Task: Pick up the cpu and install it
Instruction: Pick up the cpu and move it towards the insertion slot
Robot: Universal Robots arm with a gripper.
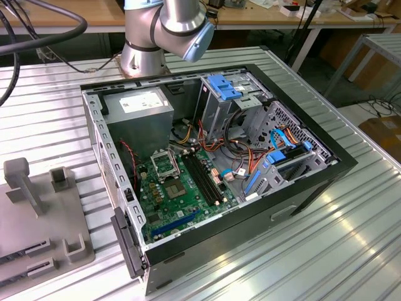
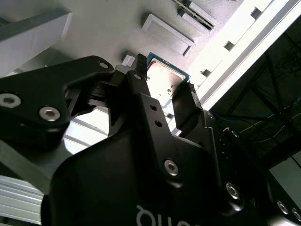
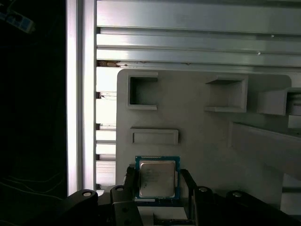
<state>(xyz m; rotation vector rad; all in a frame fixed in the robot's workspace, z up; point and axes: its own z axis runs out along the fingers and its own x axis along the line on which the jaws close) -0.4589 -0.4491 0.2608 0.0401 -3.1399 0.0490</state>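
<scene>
Cpu, a small flat square chip with a shiny silver-grey metal top and a thin green border, is sitting between the two black fingers of the gripper. In both wrist views the fingers are pressing against opposite edges of the chip, so the claw is clamped on the cpu, with its metal top facing outward between the fingertips of the gripper.

Behind the chip, the pale grey moulded plastic fixture tray is lying on the ribbed silver aluminium table. The chip is hanging over the tray's edge region, near a low raised rectangular bar and well apart from the two square walled pockets. Whether the chip is touching the tray or is lifted off it, I cannot tell.

In the exterior view, the silver and blue robot arm is standing behind the open black desktop computer case. The case is lying on its side on the table. Inside it, the green motherboard is carrying a hollow square metal socket frame and long black memory slots, and beside the board is a grey power-supply box. The grey fixture tray is sitting at the exterior view's left.
</scene>
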